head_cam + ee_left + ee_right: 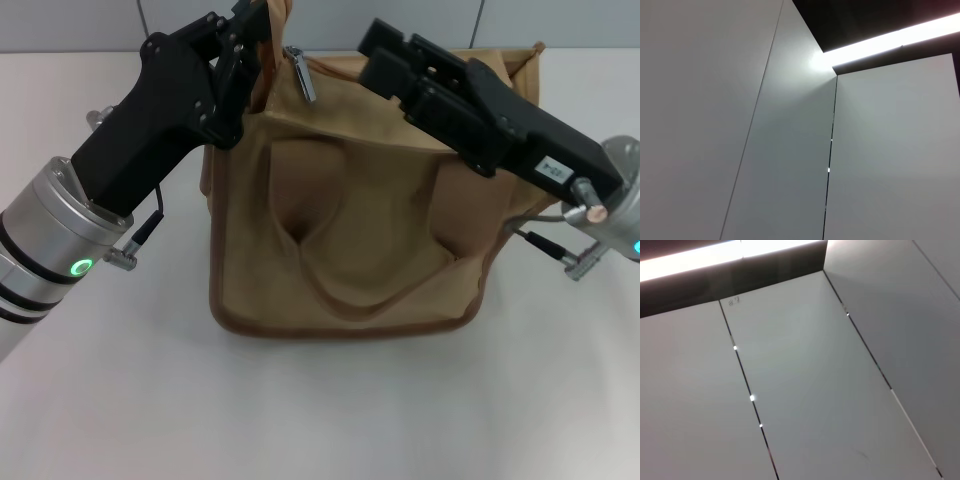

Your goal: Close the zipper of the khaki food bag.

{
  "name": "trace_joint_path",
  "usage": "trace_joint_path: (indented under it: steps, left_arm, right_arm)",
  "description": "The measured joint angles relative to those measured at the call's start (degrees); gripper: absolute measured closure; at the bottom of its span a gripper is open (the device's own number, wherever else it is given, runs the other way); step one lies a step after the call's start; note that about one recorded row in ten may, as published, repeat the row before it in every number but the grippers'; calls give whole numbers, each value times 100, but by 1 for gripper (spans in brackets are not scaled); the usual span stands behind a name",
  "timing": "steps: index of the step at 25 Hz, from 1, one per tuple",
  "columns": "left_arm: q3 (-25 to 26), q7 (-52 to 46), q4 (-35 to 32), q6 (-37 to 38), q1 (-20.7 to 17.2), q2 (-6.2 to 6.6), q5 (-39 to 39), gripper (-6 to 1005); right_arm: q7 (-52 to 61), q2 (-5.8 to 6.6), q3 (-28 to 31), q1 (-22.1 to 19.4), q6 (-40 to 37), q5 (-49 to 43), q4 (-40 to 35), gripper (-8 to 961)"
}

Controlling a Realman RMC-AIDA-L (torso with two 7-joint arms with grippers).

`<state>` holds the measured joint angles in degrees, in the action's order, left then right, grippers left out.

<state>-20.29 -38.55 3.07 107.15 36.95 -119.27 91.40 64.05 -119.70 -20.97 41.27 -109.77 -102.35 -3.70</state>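
Observation:
The khaki food bag (350, 240) stands on the white table in the middle of the head view, with one strap handle hanging down its front face. The zipper's silver pull tab (303, 76) dangles at the bag's top left corner; the zipper line itself is mostly hidden behind the arms. My left gripper (258, 28) is at that same corner, shut on the tan strap (277, 10) that rises there. Reaching in from the right, my right gripper (376, 55) is over the bag's top right part. Neither wrist view shows the bag or a gripper.
White table (320, 410) surrounds the bag, with a grey wall behind it. Both wrist views look up at grey wall panels (790, 150) (805, 380) and a bright ceiling light strip (900, 37).

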Motion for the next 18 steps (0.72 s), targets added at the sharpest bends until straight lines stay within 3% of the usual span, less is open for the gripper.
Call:
trace_joint_path:
  steps: [18]
  left_arm:
    - [0,2,71,16,38,0,2,914]
  right_arm:
    - [112,-8,-246,180,862,-96,271,470]
